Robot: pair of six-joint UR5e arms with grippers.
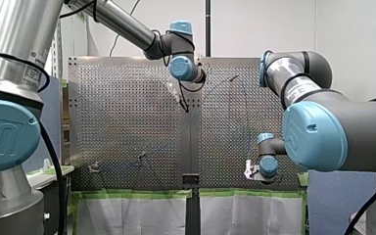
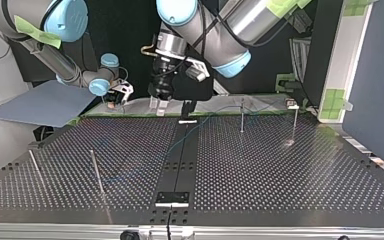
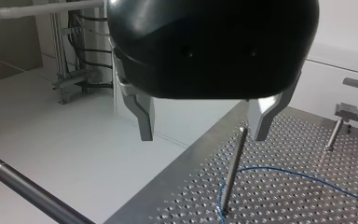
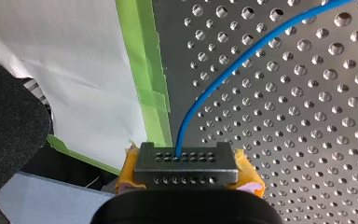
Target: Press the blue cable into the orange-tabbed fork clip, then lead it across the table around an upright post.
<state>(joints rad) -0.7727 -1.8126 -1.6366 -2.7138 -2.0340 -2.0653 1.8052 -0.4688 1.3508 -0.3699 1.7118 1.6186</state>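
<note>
Top view, as you face it: one perforated bench (image 2: 280,170) carries four upright posts, which you may number post one (image 2: 34,164), post two (image 2: 96,172), post three (image 2: 241,117) and post four (image 2: 294,125). You count two arms, the left arm (image 1: 122,22) and the right arm (image 1: 342,127), each ending in one hand: left hand (image 3: 203,135), right hand (image 4: 186,161). There is one blue cable (image 4: 233,65).

Below my left gripper (image 3: 203,136), its metal fingers (image 3: 143,114) spread wide, a thin upright metal post (image 3: 233,175) rises to just beside one fingertip, and a thin blue cable (image 3: 303,176) bends close by its foot. A second short post topped by a grey block (image 3: 334,133) stands well apart beyond, with bare perforated steel table (image 3: 279,207) between them.
</note>
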